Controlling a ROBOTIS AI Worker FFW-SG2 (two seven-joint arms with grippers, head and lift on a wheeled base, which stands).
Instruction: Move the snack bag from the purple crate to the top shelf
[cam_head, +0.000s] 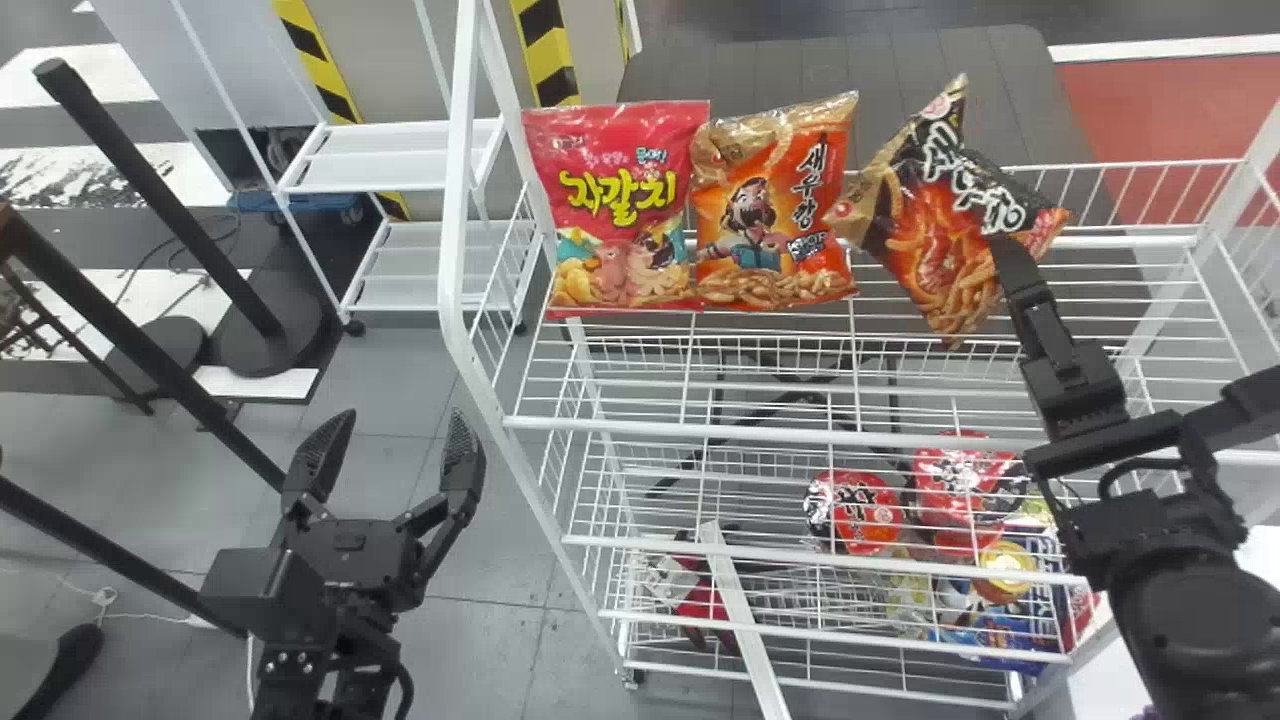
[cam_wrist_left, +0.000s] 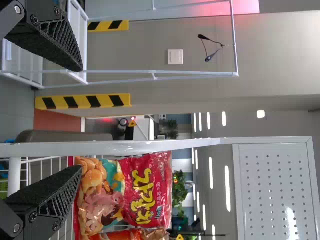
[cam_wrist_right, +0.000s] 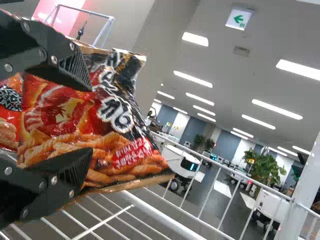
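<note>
Part-closed, the right pincer (cam_wrist_right: 91, 120) grips the snack bag (cam_head: 935, 245) above the top shelf (cam_head: 680, 430), upper right of frame; released at that tilt, it could topple onto the orange bag (cam_head: 765, 215). The left pincer (cam_head: 402, 418) hangs wide, empty.

Snack bag (cam_wrist_right: 120, 112) at the right gripper (cam_head: 1003, 250), above the white wire shelf (cam_wrist_right: 162, 215).
Its red-and-black front tilts near another bag (cam_wrist_right: 7, 112); ceiling lights (cam_wrist_right: 193, 79) and a plant (cam_wrist_right: 266, 169) lie beyond.
</note>
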